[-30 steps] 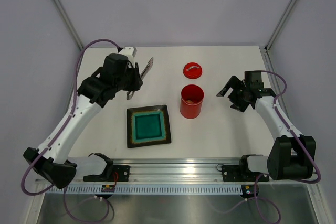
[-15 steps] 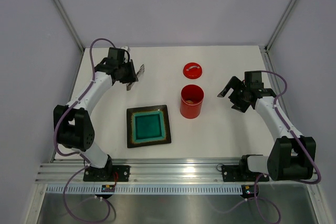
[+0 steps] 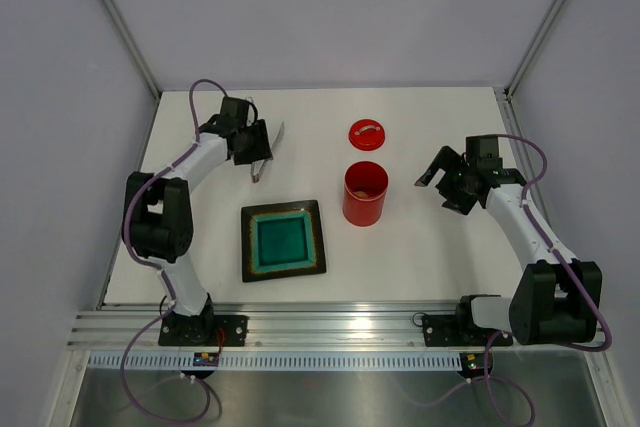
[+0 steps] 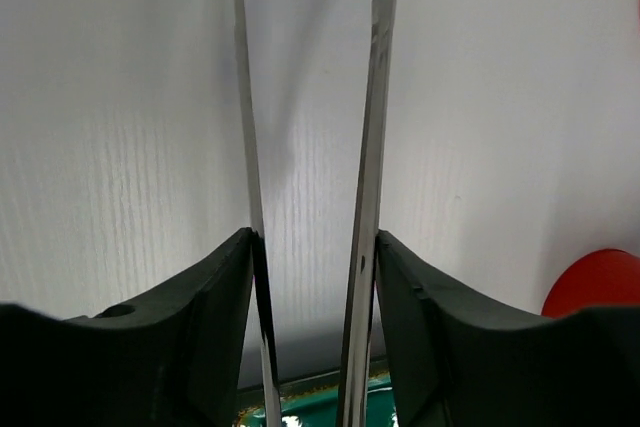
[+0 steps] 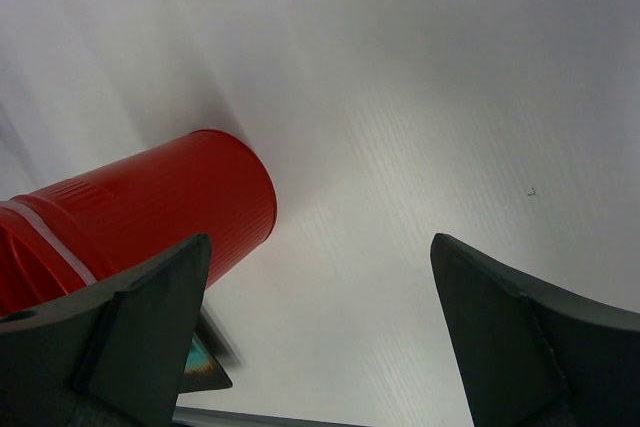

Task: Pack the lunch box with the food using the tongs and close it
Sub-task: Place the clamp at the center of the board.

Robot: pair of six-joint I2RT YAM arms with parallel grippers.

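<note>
the lunch box (image 3: 365, 197) stands open mid-table, its lid (image 3: 367, 134) flat at its 12 o'clock. the right claw (image 3: 438, 185), spread wide and empty, waits at the box's 3 o'clock, seemingly nearer the lid than the left claw (image 3: 258, 147). the left wrist view shows that claw loosely pinching the tongs (image 4: 370, 147), which point straight ahead.

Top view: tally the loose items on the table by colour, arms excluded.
Red: 2 (lunch box, lid)
Silver: 1 (tongs)
Dark with teal centre: 1 (plate)
Total: 4
</note>
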